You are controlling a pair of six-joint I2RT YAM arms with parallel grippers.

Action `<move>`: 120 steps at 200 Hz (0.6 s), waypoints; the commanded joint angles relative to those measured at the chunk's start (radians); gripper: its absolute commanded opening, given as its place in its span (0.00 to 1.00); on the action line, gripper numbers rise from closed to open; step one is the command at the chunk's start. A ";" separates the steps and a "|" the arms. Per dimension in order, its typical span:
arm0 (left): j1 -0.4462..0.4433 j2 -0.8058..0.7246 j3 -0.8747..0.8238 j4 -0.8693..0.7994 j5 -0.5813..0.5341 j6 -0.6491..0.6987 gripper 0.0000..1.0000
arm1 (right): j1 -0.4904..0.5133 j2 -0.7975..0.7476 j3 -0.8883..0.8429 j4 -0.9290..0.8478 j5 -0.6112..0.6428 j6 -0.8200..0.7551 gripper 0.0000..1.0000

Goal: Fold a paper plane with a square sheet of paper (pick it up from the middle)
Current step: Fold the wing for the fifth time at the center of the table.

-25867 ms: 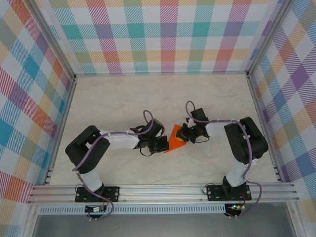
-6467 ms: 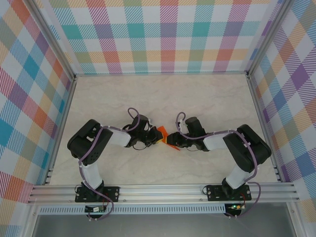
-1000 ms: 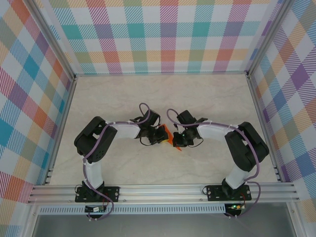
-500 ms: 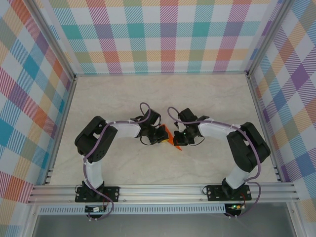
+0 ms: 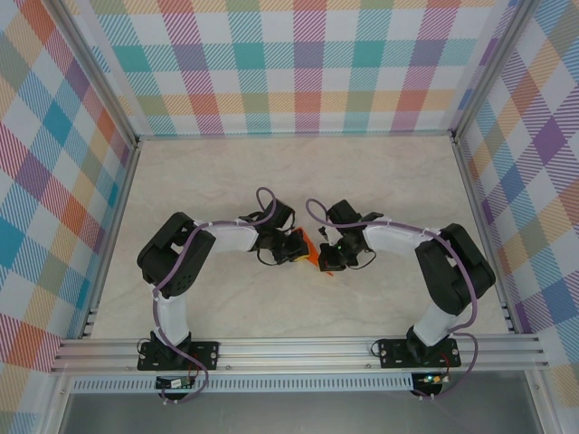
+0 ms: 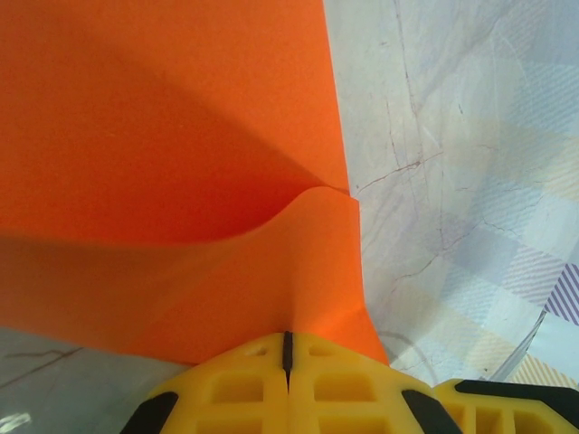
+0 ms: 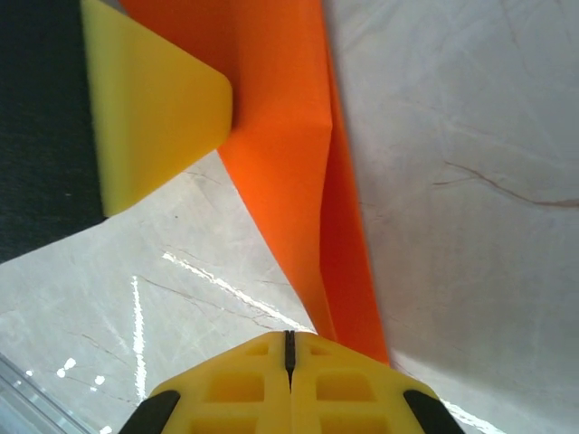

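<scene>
Currently pinching a thin, bright orange paper sheet (image 6: 163, 136), partly folded, with the left claw (image 6: 287, 342): pressed together at the tips on a raised ridge of it. Rest of the sheet fanning out ahead of those tips and to their left, lifted off the pale marble-pattern table top (image 6: 434, 136).

Likewise for the right claw (image 7: 289, 342): pressed together, apparently nipping the narrow end of a long folded strip of the same sheet, creased lengthwise and running away from the tips. Just ahead and to the left of the right claw's tips, 1 yellow finger pad (image 7: 154, 117) of the left claw at the paper's edge. From above, facing each other almost tip to tip, with the sheet between them.

Risks, as a judgement:
- **Tearing:** pulling the 2 claws apart with both clamped on such thin paper.
- **Crumpling:** pushing them closer and buckling the sheet into stray creases beside the intended fold.
- **Skewing:** twisting 1 wrist against the other, giving a crooked centre ridge and uneven wings.
- **Slipping:** holding by what looks like a very small bite at the right claw, so losing that end on any tug.
- **Colliding:** working with fingers this close together, so knocking a grip loose.
</scene>
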 commanded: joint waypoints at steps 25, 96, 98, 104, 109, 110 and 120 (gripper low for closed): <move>-0.001 0.077 -0.030 -0.151 -0.139 0.021 0.03 | -0.011 0.024 -0.020 -0.020 0.040 -0.010 0.03; -0.001 0.076 -0.031 -0.153 -0.142 0.022 0.03 | -0.031 0.045 -0.045 0.001 0.033 -0.003 0.03; -0.001 0.077 -0.030 -0.153 -0.143 0.023 0.03 | -0.032 0.044 -0.044 0.000 0.033 -0.003 0.03; -0.001 0.077 -0.031 -0.153 -0.143 0.022 0.03 | -0.031 0.040 -0.042 -0.003 0.033 -0.002 0.03; -0.001 0.076 -0.031 -0.153 -0.142 0.022 0.03 | -0.032 0.032 -0.040 -0.005 0.030 -0.004 0.03; -0.001 0.076 -0.031 -0.153 -0.142 0.022 0.03 | -0.032 0.031 -0.039 -0.006 0.029 -0.004 0.03; -0.001 0.077 -0.031 -0.154 -0.143 0.022 0.03 | -0.032 0.012 -0.038 -0.011 0.021 -0.005 0.03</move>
